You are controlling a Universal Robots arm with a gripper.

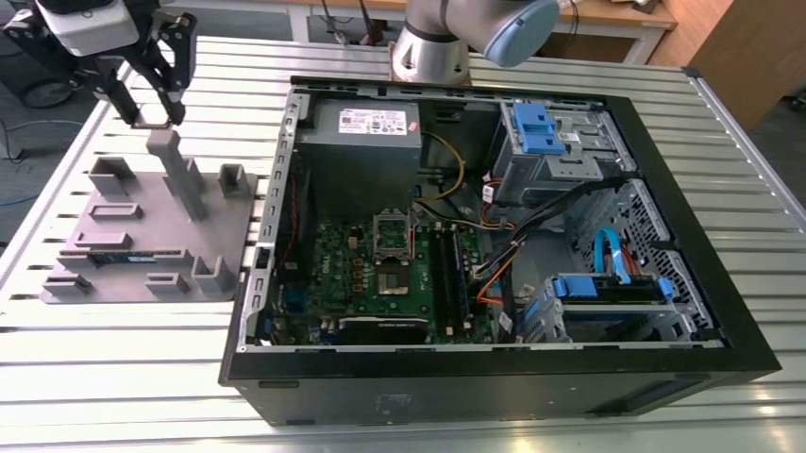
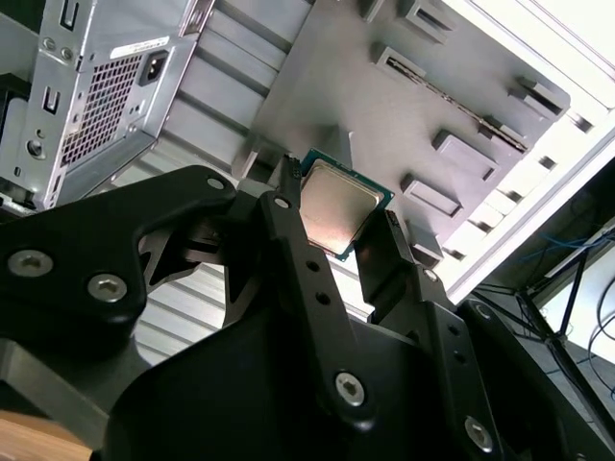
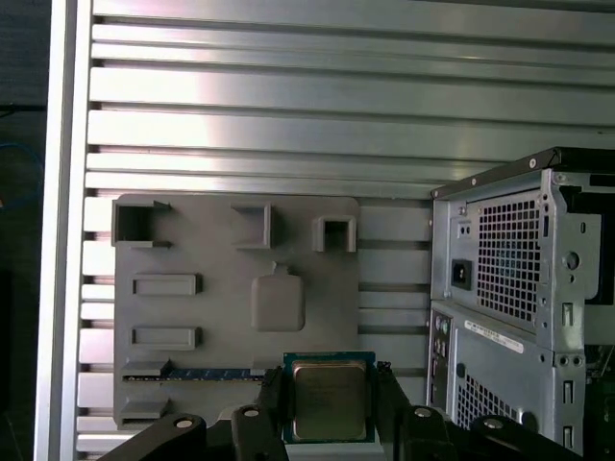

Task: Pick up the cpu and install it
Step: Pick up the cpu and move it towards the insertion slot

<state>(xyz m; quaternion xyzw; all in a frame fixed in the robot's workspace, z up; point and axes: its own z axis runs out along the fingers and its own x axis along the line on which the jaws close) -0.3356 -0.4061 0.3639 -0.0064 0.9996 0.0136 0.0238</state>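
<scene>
cpu [image 2: 338, 206] location? (A)

Pinched by two opposite edges in the gripper [image 1: 151, 121], clamped tight, silver top showing in both wrist views. Hanging above the grey fixture tray [image 1: 240, 231], well apart from the computer case [image 1: 504, 382]. Not yet anywhere near the board. (B)

Risks? (A)

Thin edge grip only, so probably prone to slipping or twisting between the fingers [image 2: 303, 254] on any fast swing, with a drop onto the tray or the slatted table [image 1: 126, 377]. Possible clip on the case rim too. Worst guess: landing tilted or turned the wrong way in the socket [image 1: 393, 243], with bent contacts. Loose cables [image 1: 504, 255] just beside the motherboard [image 1: 365, 288], a likely snag hazard. (B)

Socket frame open? (A)

Cannot tell from the exterior view. Dark centre visible, nothing more. (B)

Containers? (A)

Tray: several raised holders, mostly bare. Memory stick [image 3: 207, 373] lying in one long slot. Rounded square pad [image 3: 277, 300] bare. Case: side off, lying flat on the table. Inside, motherboard with the socket near its middle, power supply [image 1: 365, 127] against the far wall, blue drive brackets [image 1: 535, 127] toward the exterior view's right, cables strung between. (B)
</scene>
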